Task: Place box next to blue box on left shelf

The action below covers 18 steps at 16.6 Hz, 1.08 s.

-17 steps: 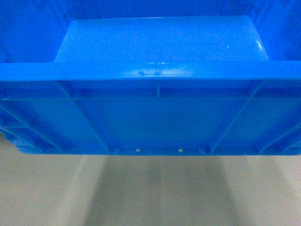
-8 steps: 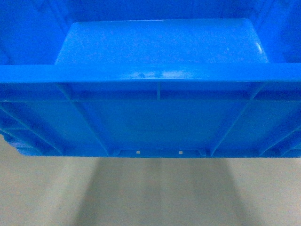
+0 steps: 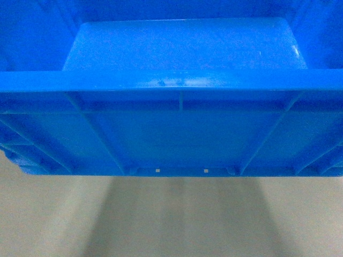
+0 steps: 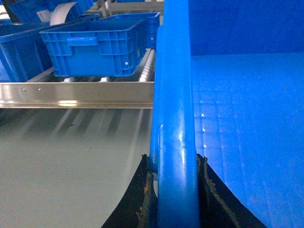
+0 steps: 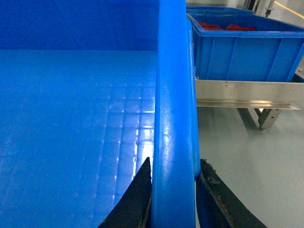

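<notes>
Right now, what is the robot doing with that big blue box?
The robot is carrying the big blue box with both arms. The left gripper pinches the rim on one side and the right gripper pinches the rim on the other, so the box hangs above the grey floor. The box looks empty inside. Off to the left, a metal shelf already holds another blue box. The carried box is not on it yet.

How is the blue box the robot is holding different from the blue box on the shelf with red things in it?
The held box is empty; the shelf box has red things inside. The held box hangs above the floor, pinched at its rim by fingers; the shelf box rests on a metal shelf. Both are bright blue, open-topped plastic.
</notes>
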{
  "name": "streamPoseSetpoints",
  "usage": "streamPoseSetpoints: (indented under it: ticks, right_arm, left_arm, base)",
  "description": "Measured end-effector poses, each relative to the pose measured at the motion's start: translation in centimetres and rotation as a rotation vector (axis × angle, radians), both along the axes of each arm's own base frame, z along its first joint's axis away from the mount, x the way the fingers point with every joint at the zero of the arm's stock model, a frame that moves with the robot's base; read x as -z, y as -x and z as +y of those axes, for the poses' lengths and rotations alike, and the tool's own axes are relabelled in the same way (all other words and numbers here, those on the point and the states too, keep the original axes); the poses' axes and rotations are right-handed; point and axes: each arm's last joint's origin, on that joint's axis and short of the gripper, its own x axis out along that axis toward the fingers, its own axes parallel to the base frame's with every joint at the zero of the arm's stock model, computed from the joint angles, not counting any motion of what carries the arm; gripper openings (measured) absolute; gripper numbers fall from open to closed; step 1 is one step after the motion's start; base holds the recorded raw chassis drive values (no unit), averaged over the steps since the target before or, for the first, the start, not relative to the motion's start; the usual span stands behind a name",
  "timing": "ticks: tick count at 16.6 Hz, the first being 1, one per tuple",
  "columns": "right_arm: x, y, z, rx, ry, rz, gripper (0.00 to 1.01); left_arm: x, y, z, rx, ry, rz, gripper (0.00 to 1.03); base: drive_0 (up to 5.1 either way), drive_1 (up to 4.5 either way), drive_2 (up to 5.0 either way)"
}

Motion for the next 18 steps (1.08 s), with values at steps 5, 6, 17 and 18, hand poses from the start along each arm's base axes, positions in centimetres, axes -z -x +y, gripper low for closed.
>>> streamPoseSetpoints:
  ticks: [5,6,17,18]
  right_arm:
    - [0.02,0.01,0.0,0.0,0.001,0.003,0.2]
    - [-0.05,0.01,0.0,0.0,-0.001,-0.003,0.2]
    - [-0.03,0.01,0.0,0.0,0.0,-0.002,0.2]
    - [-0.03,0.01,0.0,0.0,0.0,-0.002,0.2]
  left_arm:
    - [0.04,0.01,-0.01,0.0,-0.001,0.004,0.16]
    - [-0.03,0.02,0.01,-0.001,0.001,-0.002,0.16]
    - [-0.03,0.02,0.0,0.0,0.001,-0.001,0.16]
    - [-0.03,0.02,-0.01,0.0,0.0,-0.002,0.16]
  base:
    - [0.0,1.63,-1.6]
    - [0.0,4.08,-4.0]
    - [0.1,4.16,-4.0]
    - [0.1,4.21,-3.9]
